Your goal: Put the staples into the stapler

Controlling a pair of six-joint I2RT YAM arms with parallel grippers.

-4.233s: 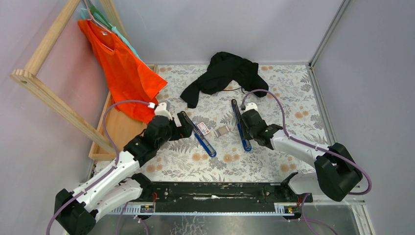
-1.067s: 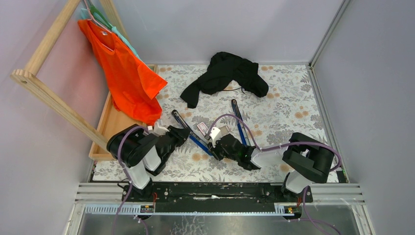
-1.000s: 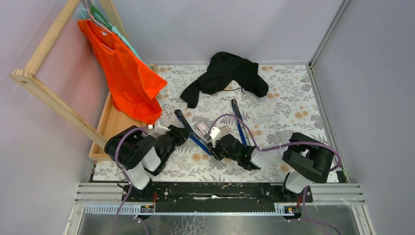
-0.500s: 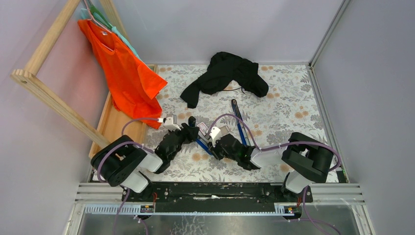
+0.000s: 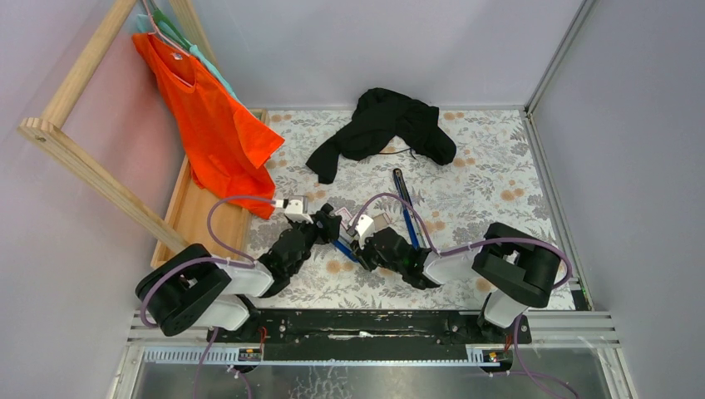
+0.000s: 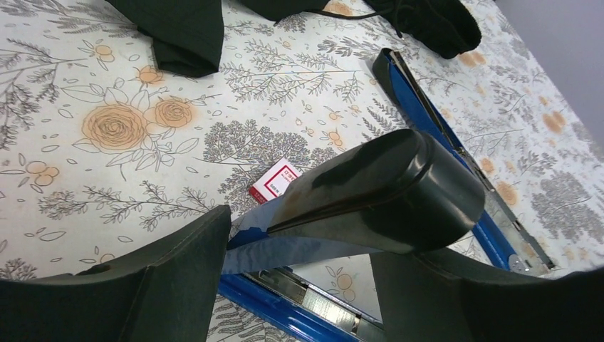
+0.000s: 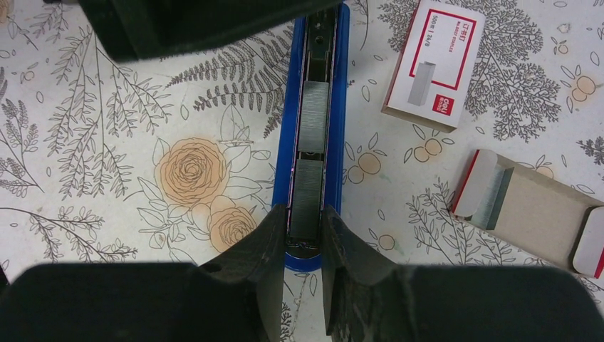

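Two staple strips point(image 7: 309, 192) before right hand point(image 7: 306, 217), perhaps touching.

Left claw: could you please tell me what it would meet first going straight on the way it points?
Most likely the stapler's black top cover, lying between the open fingers of the left claw, though depth is unclear.

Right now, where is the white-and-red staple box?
The white-and-red staple box lies at upper right in the right wrist view, right of the open blue stapler and above the cardboard tray.
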